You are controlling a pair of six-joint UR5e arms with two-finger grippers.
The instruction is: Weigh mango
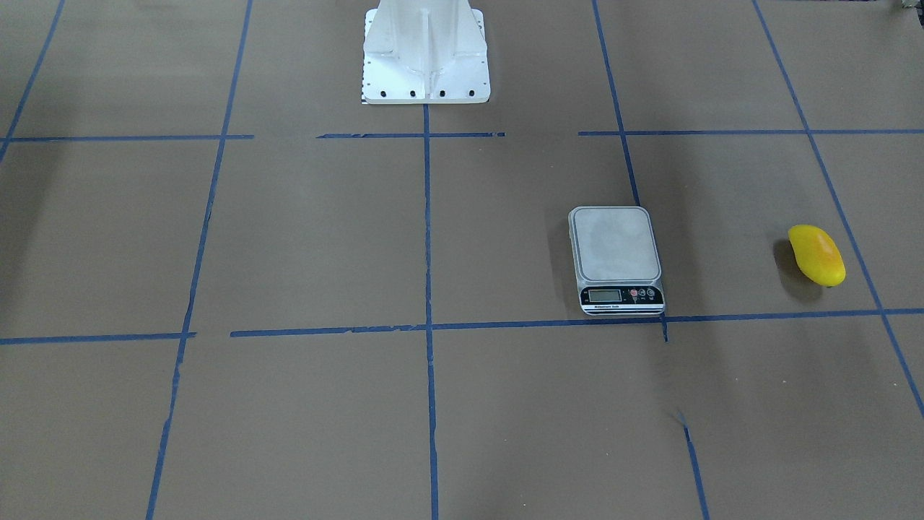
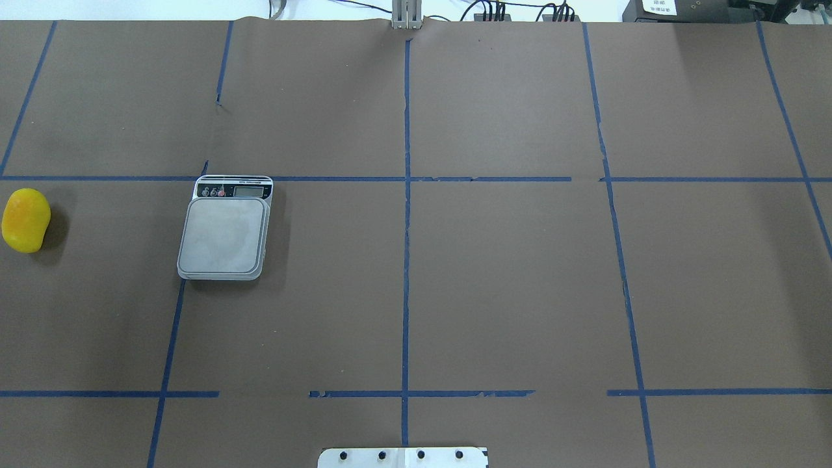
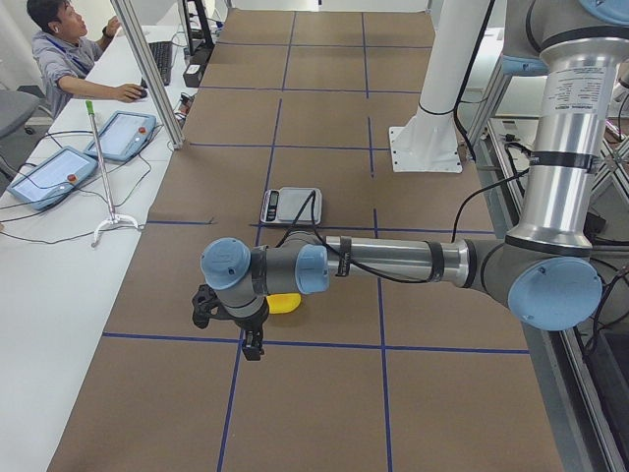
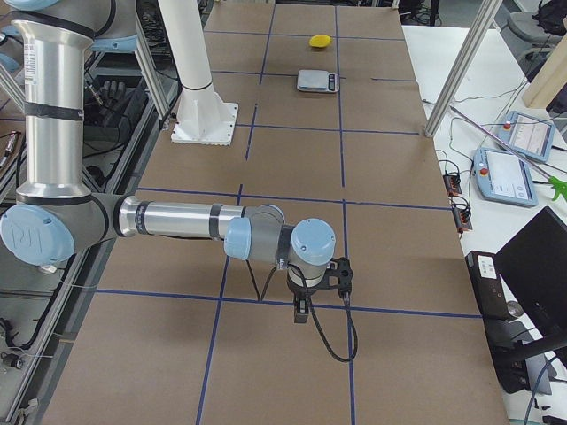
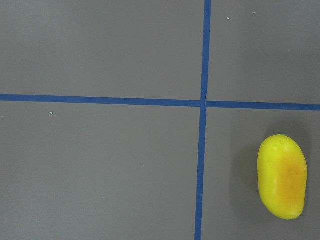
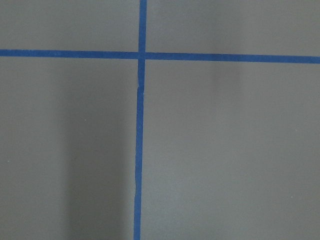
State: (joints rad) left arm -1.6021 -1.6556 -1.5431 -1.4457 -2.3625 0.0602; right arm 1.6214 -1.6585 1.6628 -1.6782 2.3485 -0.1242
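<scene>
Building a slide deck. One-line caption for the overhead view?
Mango lies on the table, apart from the bare kitchen scale to its right; no arms visible.

The mango (image 5: 282,176) lies right of tape cross (image 5: 202,103).

- We see a robotics lab: a tabletop (image 2: 520,292) gridded with blue tape (image 2: 406,260).
- Beside it we see teach pendants (image 3: 123,135) and an operator (image 3: 61,49).

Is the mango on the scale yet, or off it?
Off. The mango lies on the brown table, well apart from the scale, whose platform is bare.
</scene>
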